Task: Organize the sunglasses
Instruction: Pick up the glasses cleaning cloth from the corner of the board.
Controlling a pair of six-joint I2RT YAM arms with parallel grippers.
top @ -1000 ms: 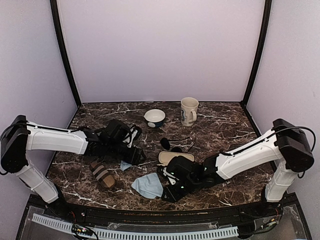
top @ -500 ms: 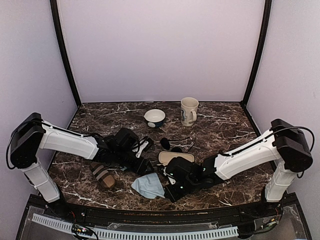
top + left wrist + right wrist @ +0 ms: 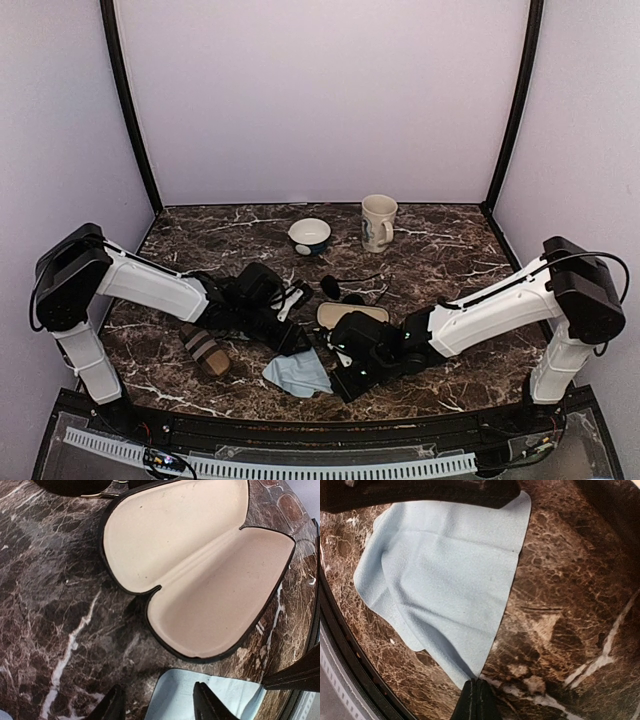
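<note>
The small dark wire-framed sunglasses [image 3: 329,286] lay on the brown marbled worktop [image 3: 450,250] behind the open cream-lined case [image 3: 200,580] (nothing inside yet), left gripper [image 3: 157,707] apart, right gripper [image 3: 477,692] pinching a corner of the pale blue cloth [image 3: 445,580].

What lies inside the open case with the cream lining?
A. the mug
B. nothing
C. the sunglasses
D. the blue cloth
B: both cream halves of the open case are bare, and the sunglasses and the blue cloth lie outside it.
</note>
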